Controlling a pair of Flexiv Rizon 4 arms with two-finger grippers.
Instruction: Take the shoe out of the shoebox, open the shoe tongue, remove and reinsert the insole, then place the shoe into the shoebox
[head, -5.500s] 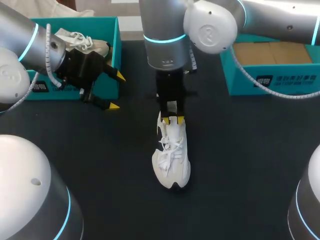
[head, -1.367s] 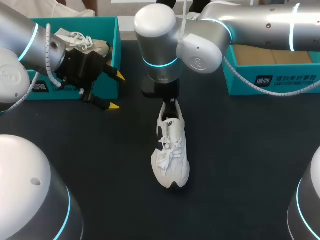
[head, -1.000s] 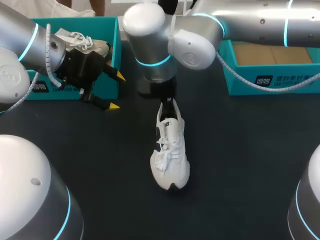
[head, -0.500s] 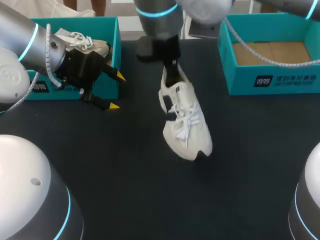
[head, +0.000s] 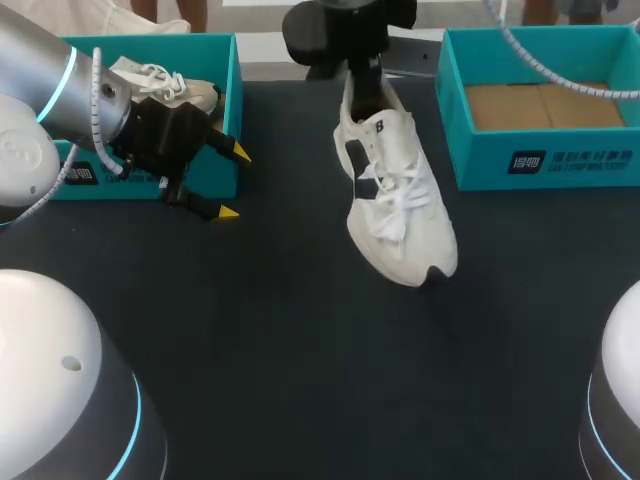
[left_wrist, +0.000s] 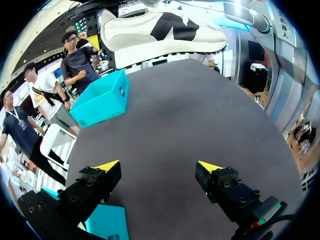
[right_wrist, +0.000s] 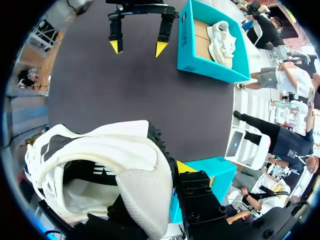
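Observation:
A white shoe (head: 395, 190) with black side marks hangs above the dark table, toe tilted down toward the front right. My right gripper (head: 365, 82) is shut on its heel collar. In the right wrist view one yellow fingertip (right_wrist: 185, 167) shows outside the heel of the shoe (right_wrist: 100, 170); the other finger is hidden inside it. My left gripper (head: 230, 182) stands open and empty at the front corner of the left shoebox (head: 228, 120). Its tips (left_wrist: 159, 166) point across the table, with the lifted shoe (left_wrist: 160, 31) far ahead.
The left teal shoebox holds a second white shoe (head: 165, 85). The right teal shoebox (head: 545, 160) at the back right shows only its brown cardboard floor. Bare dark tabletop (head: 320, 350) stretches across the middle and front.
My right arm has lifted the shoe off the table by its heel and carried it back and to the right. My left arm has stayed put.

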